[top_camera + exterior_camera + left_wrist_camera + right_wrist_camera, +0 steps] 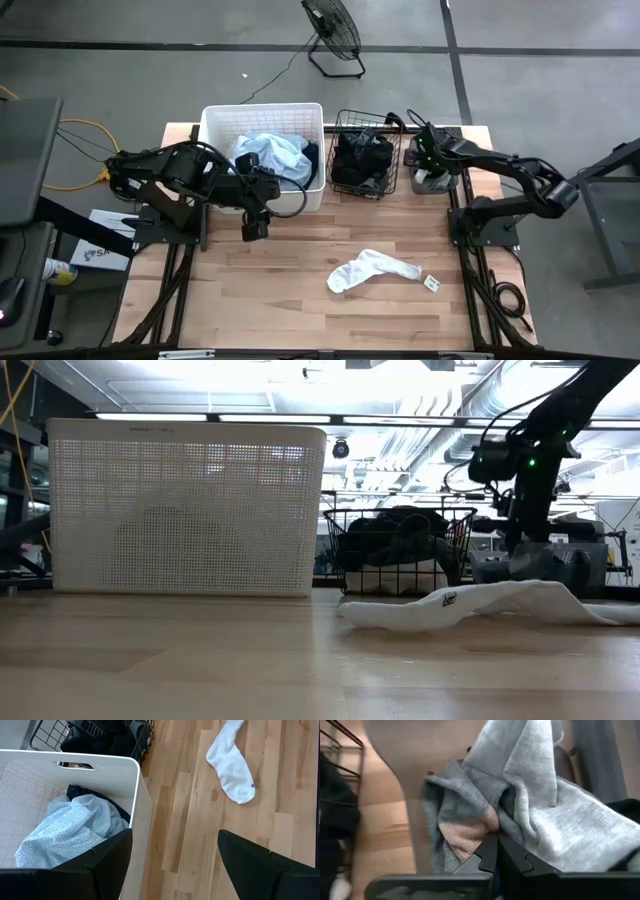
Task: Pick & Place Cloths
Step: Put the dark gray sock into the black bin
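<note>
While the right gripper [492,852] pinches a grey cloth [540,805] beside the wire basket [364,153], a white sock [368,270] lies unsorted on the table [250,290]; light blue cloth [270,155] sits in the tub [262,115]; left gripper [172,862] gapes empty.

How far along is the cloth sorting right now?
Looks done: a light blue patterned cloth in the white plastic tub, dark cloths in the black wire basket. In hand: the right gripper shut on a grey knit cloth. Left: the white sock on the wooden table; the left gripper open.
</note>
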`<action>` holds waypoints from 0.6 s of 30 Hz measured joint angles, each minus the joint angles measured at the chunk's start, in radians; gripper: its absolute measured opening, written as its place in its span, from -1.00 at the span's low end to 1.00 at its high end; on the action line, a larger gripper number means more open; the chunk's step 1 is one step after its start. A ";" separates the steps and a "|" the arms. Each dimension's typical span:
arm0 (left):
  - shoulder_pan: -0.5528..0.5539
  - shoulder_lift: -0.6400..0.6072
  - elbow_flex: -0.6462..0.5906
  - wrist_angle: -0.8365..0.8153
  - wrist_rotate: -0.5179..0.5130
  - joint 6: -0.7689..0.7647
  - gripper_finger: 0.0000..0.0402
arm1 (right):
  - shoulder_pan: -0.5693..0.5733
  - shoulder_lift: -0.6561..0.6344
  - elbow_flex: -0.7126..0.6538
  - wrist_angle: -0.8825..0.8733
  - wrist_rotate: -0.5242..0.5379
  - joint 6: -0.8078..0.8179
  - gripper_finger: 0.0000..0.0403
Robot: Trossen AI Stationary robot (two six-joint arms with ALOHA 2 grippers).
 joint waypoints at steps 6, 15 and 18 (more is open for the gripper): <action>0.000 0.000 0.000 0.000 0.000 -0.016 0.44 | -0.008 0.073 0.004 0.003 -0.010 -0.029 -0.99; 0.000 0.000 0.000 0.000 -0.001 -0.016 0.44 | -0.007 0.001 -0.001 -0.024 -0.023 -0.051 -0.99; 0.000 0.000 0.000 0.000 -0.003 -0.017 0.44 | -0.007 -0.049 -0.001 -0.045 -0.022 -0.056 -0.99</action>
